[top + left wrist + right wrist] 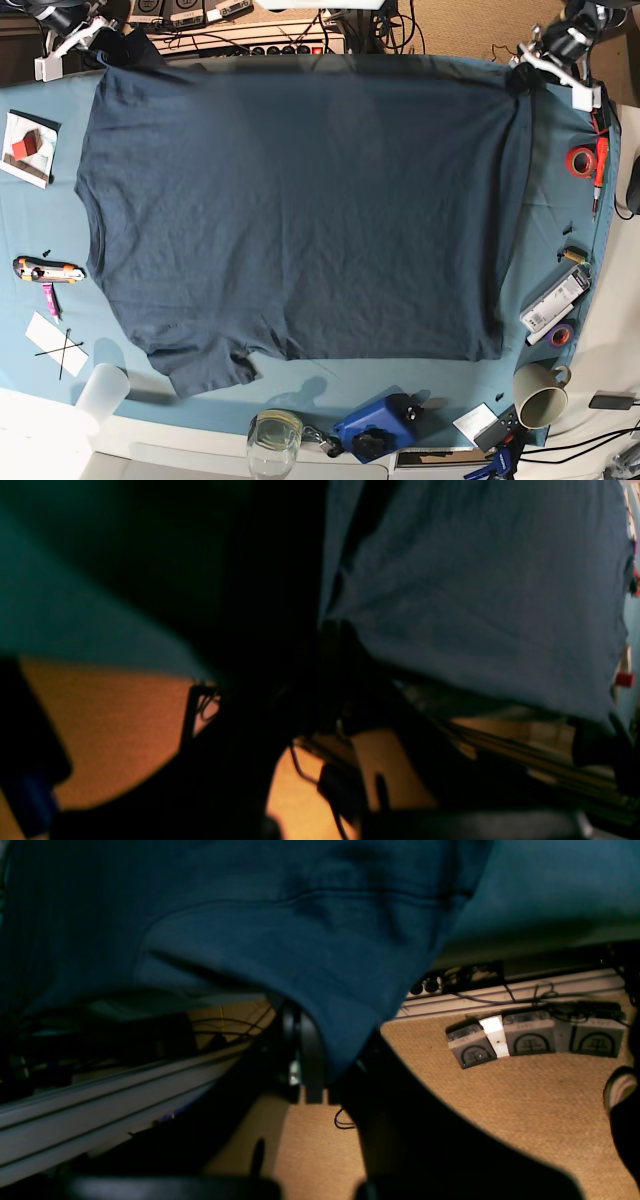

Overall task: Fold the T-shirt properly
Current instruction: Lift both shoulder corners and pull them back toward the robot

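Note:
The dark slate-blue T-shirt [300, 210] lies spread wide over the teal table cloth [600, 230], one sleeve [200, 365] at the near left. My right gripper [125, 48] is at the shirt's far left corner and my left gripper [520, 75] at its far right corner. In the right wrist view a tip of the T-shirt [300, 940] hangs pinched between the dark fingers [307, 1060]. The left wrist view is blurred: the T-shirt [475, 595] runs into the dark left gripper [325, 625]. Both are shut on the fabric. The collar does not show.
Around the shirt stand a red tape roll [580, 160], a mug [540, 400], a glass jar [273, 440], a blue device [375, 425], a plastic cup [100, 390], a white box [25, 148] and a utility knife [47, 268]. Grey pedals [530, 1037] lie on the floor beyond the table's far edge.

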You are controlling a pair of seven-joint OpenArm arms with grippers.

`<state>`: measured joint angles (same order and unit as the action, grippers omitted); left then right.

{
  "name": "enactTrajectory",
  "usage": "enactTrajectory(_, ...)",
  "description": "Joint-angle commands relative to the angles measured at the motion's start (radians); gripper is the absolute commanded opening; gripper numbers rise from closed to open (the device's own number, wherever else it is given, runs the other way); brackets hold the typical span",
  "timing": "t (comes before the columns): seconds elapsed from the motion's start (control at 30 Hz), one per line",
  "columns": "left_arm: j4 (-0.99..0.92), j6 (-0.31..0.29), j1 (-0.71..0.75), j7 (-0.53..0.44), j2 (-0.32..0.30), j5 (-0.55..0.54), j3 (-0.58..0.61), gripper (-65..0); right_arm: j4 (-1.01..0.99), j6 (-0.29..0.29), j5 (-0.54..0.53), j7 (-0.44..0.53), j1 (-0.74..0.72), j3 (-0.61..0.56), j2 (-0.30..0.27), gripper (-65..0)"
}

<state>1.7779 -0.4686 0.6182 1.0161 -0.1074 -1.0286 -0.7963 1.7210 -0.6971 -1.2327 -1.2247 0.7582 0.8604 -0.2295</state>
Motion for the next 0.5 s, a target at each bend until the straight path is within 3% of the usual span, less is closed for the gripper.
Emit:
enactTrajectory(0.0, 0.012, -0.003, 0.013, -0.011, -0.01, -0.036, -0.023, -65.0, 0.013, -0.001, -0.036, 0.008, 0.013, 0.02, -0.014, -65.0)
enactTrajectory(0.47, 0.02, -0.003, 0.033, -0.006, -0.01, -0.076, -0.065, -65.0, 0.013, -0.001, -0.041, 0.002, -0.021, 0.026, -0.015, -65.0)
